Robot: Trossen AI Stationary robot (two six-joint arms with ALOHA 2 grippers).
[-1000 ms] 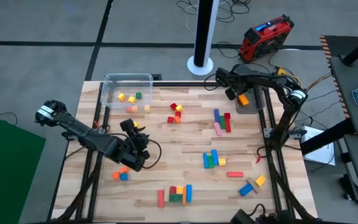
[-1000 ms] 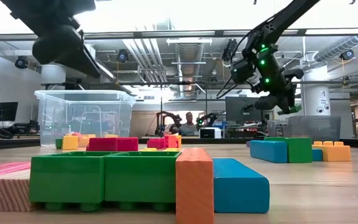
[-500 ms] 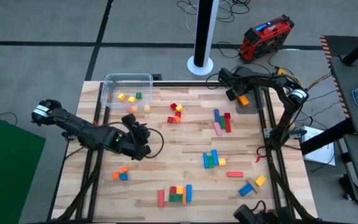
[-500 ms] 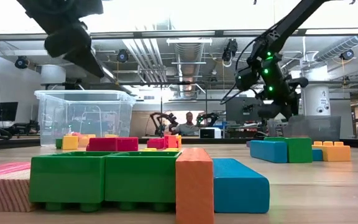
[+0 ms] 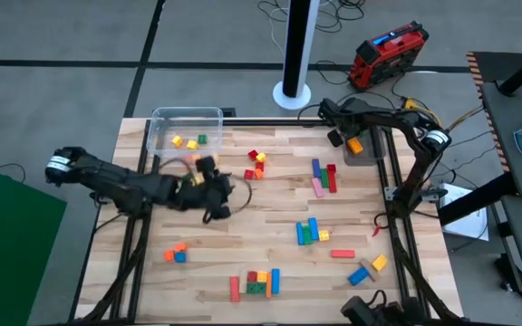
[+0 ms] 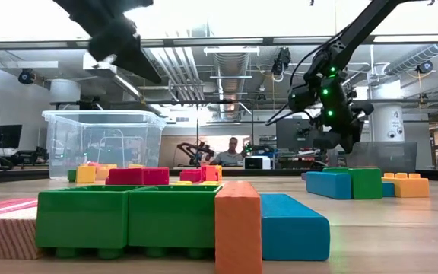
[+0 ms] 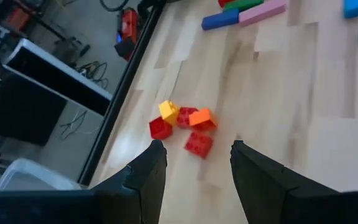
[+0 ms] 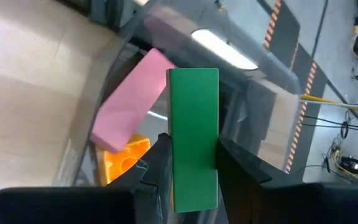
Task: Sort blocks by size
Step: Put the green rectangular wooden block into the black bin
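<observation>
Green and hard-edged, the long bar (image 8: 193, 134) clamped in the right claw (image 8: 191, 163) looks like smooth painted wood: light, stiff, not fragile, but smooth enough to swivel if pinched off-centre, so the hold across its two long flat faces near the lower half seems the sound one. Just beyond that claw's fingertips sits a clear bin (image 5: 363, 148) holding a pink bar (image 8: 134, 99) and an orange studded block (image 8: 123, 157), so the long pieces appear to be gathering there. The left claw (image 7: 194, 163) hangs spread wide and empty, and straight ahead of it on the worktop (image 7: 328, 143) lies a tight cluster of small cubes (image 7: 185, 124), red, yellow and orange, touching one another; each would best be taken across two opposite flat sides, though their closeness leaves little room for a finger between them. Only the right wrist view shows what the right claw grips and what lies in its bin; the high view gives just an orange speck there. That high view alone lays out the scatter: more blocks (image 5: 315, 232) lie well apart from both claws, and a clear tub (image 5: 185, 136) just past the left claw (image 5: 214, 192) holds small cubes. From the low view, nearby green blocks (image 6: 128, 221) show their studded undersides.
</observation>
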